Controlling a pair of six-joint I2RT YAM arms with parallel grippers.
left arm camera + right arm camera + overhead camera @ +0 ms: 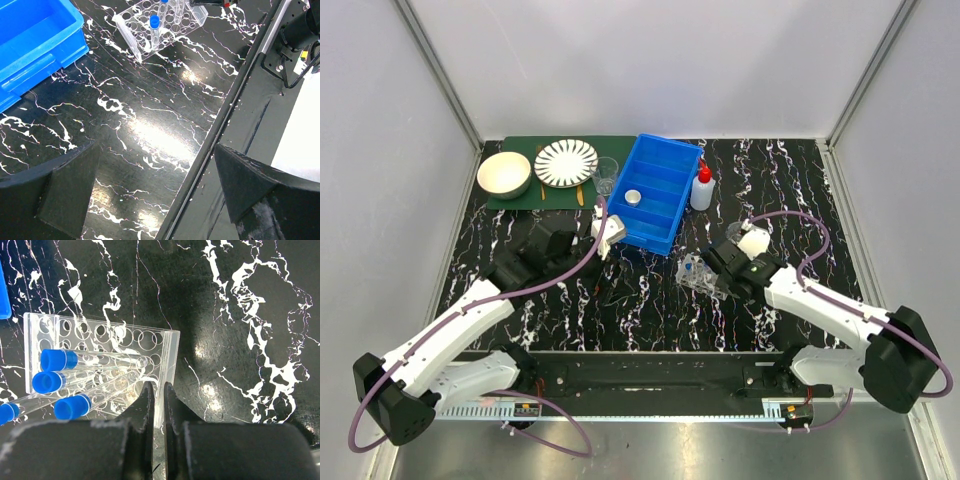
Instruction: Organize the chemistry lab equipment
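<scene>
Marbled table (650, 300) holds green mat (620, 148), blue bin (648, 240), squeeze bottle (701, 190), tube rack (698, 272).

Top view: even, bright, diffuse light from above. Pale walls (670, 60) look flat with no hard shadows, and focus is sharp throughout. The glossy black surface (650, 300) gives only faint sheen here.

Left wrist view: strong glare patches on the surface (150, 135). The middle of the right edge is blown out to white. The left claw (156, 150) is dark, soft and out of focus at the frame bottom. The blue bin (35, 40) is saturated but not clipped.

Right wrist view: small hot spots on the surface (207, 390), with a broad dark shadow band above the right claw (158, 390), which is blurred. The clear tube rack (170, 355) shows specular streaks, and its edges are hard to read.
</scene>
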